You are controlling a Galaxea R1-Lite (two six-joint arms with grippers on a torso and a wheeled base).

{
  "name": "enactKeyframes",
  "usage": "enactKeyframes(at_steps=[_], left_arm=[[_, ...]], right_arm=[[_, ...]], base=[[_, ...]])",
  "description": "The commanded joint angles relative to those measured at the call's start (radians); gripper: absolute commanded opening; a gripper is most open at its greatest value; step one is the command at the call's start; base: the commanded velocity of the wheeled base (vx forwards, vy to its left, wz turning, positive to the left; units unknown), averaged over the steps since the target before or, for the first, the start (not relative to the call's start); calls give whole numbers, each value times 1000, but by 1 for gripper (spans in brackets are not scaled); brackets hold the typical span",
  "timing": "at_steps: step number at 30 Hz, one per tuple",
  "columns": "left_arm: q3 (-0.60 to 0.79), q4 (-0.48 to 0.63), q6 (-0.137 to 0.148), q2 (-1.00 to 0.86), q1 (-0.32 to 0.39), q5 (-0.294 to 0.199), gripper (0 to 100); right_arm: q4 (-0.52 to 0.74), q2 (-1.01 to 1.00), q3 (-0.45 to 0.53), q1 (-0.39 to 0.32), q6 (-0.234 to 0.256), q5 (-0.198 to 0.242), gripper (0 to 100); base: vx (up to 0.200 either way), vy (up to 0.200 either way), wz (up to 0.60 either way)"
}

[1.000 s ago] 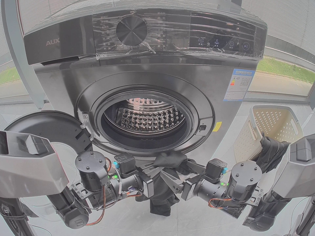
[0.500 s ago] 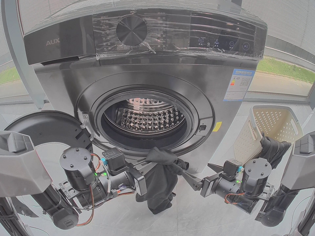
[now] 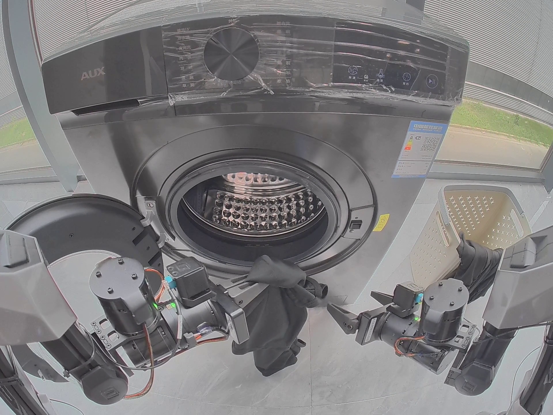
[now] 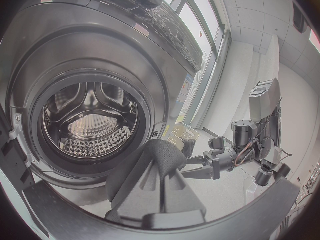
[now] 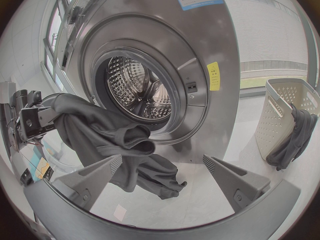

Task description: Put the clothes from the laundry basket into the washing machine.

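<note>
Lower centre, the left gripper is pinching the soft, floppy, likely light dark garment at its bunched top, while the right gripper is gaping wide, empty.

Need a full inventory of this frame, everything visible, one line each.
washing machine: 1, dark grey, centre, facing the robot
door: 1, dark, swung open at the robot's left
drum: 1, steel, no clothes visible inside
laundry basket: 1, cream, on the floor right of the machine
hanging garment: 1, black, below the drum opening
draped garment: 1, black, over the basket rim
left gripper: shut on the hanging garment
right gripper: open, empty, beside that garment
</note>
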Motion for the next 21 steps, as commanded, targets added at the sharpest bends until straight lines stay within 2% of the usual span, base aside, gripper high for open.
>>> enactKeyframes(at_steps=[1, 5, 8, 9, 15, 21], left_arm=[[13, 0, 0, -18, 0, -2, 0], [13, 0, 0, -21, 0, -4, 0], [13, 0, 0, -21, 0, -4, 0], [13, 0, 0, -20, 0, -2, 0], [10, 0, -2, -10, 4, 2, 0], [12, 0, -2, -1, 19, 4, 0]], right_arm=[[0, 27, -15, -32, 1, 0, 100], [1, 33, -21, -48, 8, 1, 100], [1, 32, -17, -39, 34, 3, 100], [1, 30, -9, -32, 67, 9, 100], [1, 22, 8, 54, 131, 14, 100], [0, 18, -47, 125, 194, 12, 100]], base=[[0, 0, 0], [0, 0, 0], [0, 0, 0], [0, 0, 0], [0, 0, 0], [0, 0, 0]])
